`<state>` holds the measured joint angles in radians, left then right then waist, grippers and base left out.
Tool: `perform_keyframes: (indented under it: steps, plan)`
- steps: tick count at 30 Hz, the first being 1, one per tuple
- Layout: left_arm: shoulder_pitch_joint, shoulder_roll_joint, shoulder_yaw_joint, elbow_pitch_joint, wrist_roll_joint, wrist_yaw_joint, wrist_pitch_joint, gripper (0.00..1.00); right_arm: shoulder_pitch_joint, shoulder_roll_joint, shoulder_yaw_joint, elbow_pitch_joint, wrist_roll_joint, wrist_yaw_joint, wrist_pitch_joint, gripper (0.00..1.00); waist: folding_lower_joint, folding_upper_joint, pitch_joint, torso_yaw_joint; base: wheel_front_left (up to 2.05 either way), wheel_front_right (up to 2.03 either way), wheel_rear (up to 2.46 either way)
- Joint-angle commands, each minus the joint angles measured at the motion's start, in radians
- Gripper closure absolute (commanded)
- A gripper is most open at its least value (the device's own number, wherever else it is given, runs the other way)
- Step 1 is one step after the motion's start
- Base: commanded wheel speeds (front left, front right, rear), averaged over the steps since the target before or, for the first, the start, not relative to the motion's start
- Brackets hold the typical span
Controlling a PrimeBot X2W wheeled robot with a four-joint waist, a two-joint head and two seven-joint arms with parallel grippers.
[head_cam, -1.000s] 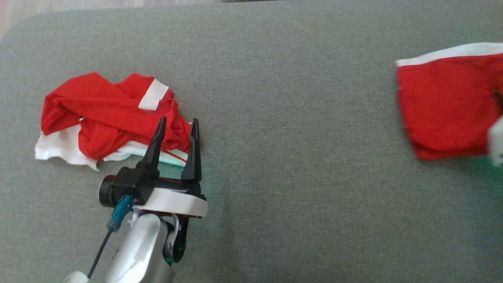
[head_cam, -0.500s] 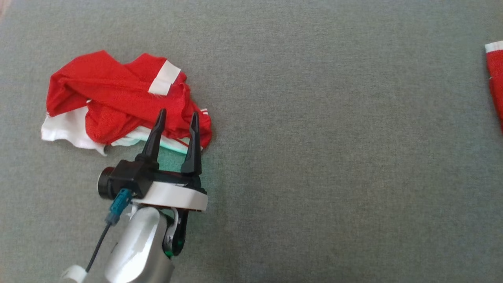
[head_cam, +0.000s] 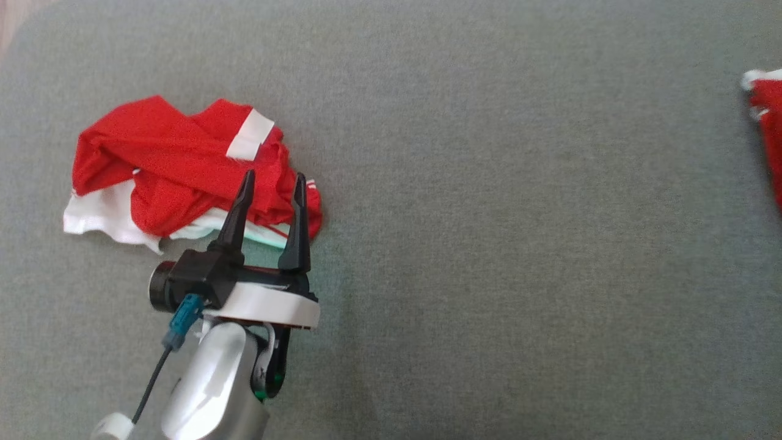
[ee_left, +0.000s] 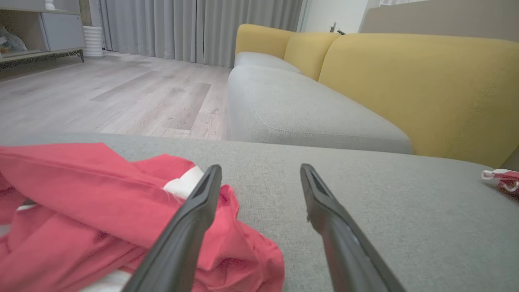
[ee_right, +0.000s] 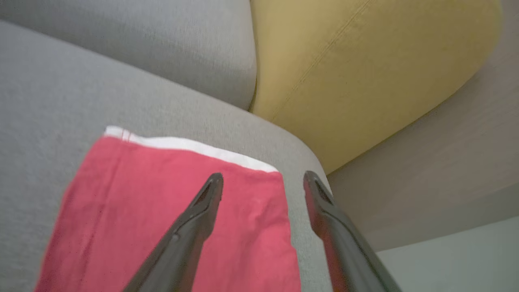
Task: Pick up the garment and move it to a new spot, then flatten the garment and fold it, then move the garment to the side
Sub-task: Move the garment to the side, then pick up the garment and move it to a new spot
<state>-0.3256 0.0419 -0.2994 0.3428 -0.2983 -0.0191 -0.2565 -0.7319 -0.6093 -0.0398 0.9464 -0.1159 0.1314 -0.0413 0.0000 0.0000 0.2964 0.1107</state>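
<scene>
Grey woven seat cushion [head_cam: 489, 214] spans the head view, with two red pieces on it, well apart.

Crumpled garment [head_cam: 177, 177]: at the left of the cushion, bunched in loose folds. It is red, with a white band showing on top and white fabric spilling out along its lower left edge. It is not flattened.

Left gripper [head_cam: 274, 177]: fingers spread wide, nothing between them. It sits at the crumpled garment's lower right corner with the fingers pointing up the head view. In the left wrist view one finger crosses the garment's red edge and the other lies over bare grey cushion. Cannot tell whether either tip touches the cloth. The pale forearm runs down to the bottom edge of the head view, with a blue connector and a dark cable on its left side.

Folded garment [ee_right: 162, 202]: flat and squared off, red with a white band along its far edge. It lies near the rounded corner of the cushion. In the head view only a sliver shows, at the far right edge.

Right gripper [ee_right: 263, 175]: fingers spread, gripping nothing. One finger lies over the folded garment, the other over the grey strip just beside the garment's edge. Whether it is in contact is unclear.

Surroundings: yellow backrest [ee_right: 365, 61] beyond the cushion corner; a second grey seat, pale wooden floor [ee_left: 121, 89] and grey curtains [ee_left: 194, 28] in the left wrist view.
</scene>
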Motion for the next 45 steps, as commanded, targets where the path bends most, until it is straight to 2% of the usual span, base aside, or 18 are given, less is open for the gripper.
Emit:
perform_keyframes:
  steps: [1,5,11,17,20,24,27,30,34,45]
  plan:
    - [-0.010,0.008,0.036,-0.030,0.005,-0.002,-0.005,0.00,-0.007,-0.014,-0.004,-0.040,-0.003,-0.001,-0.021,0.00,0.0000,0.0000,-0.033,-0.012,0.00,0.00,0.00]
    - [0.009,0.008,0.047,-0.042,0.001,0.005,-0.005,0.00,-0.003,0.085,-0.046,-0.109,0.009,-0.001,-0.065,0.00,0.0000,0.0000,-0.097,-0.028,0.00,0.00,0.00]
    - [0.037,0.008,0.059,-0.073,0.000,0.015,-0.005,0.00,0.022,0.284,-0.084,-0.283,0.089,-0.001,-0.108,0.00,0.0000,0.0000,-0.185,-0.042,0.00,0.00,0.00]
    - [0.072,0.008,0.068,-0.085,0.000,0.022,-0.005,0.00,0.149,0.468,-0.066,-0.502,0.158,-0.001,-0.130,0.00,0.0000,0.0000,-0.244,-0.045,0.00,0.00,0.00]
    - [0.093,0.008,0.071,-0.085,-0.003,0.024,-0.005,0.00,0.244,0.524,-0.045,-0.585,0.179,-0.001,-0.141,0.00,0.0000,0.0000,-0.265,-0.041,0.00,0.00,0.00]
    - [0.125,0.008,0.072,-0.079,-0.006,0.024,-0.005,0.00,0.380,0.552,-0.005,-0.626,0.213,-0.001,-0.171,0.00,0.0000,0.0000,-0.289,-0.035,0.00,0.00,0.00]
    - [0.142,0.008,0.079,-0.068,-0.008,0.025,-0.005,0.00,0.447,0.557,0.008,-0.638,0.214,-0.001,-0.188,0.00,0.0000,0.0000,-0.299,-0.034,0.00,0.00,0.00]
    - [0.163,0.008,0.092,-0.059,-0.001,0.022,-0.005,0.00,0.538,0.558,0.020,-0.654,0.283,-0.001,-0.206,0.00,0.0000,0.0000,-0.306,-0.036,0.00,0.00,0.00]
    - [0.193,0.008,0.105,-0.059,0.003,0.018,-0.005,0.00,0.632,0.559,0.052,-0.654,0.283,-0.001,-0.216,0.00,0.0000,0.0000,-0.313,-0.044,0.00,0.00,0.00]
    - [0.223,0.008,0.102,-0.068,-0.003,0.022,-0.005,0.00,0.685,0.559,0.064,-0.698,0.297,-0.001,-0.220,0.00,0.0000,0.0000,-0.318,-0.061,0.00,0.00,0.00]
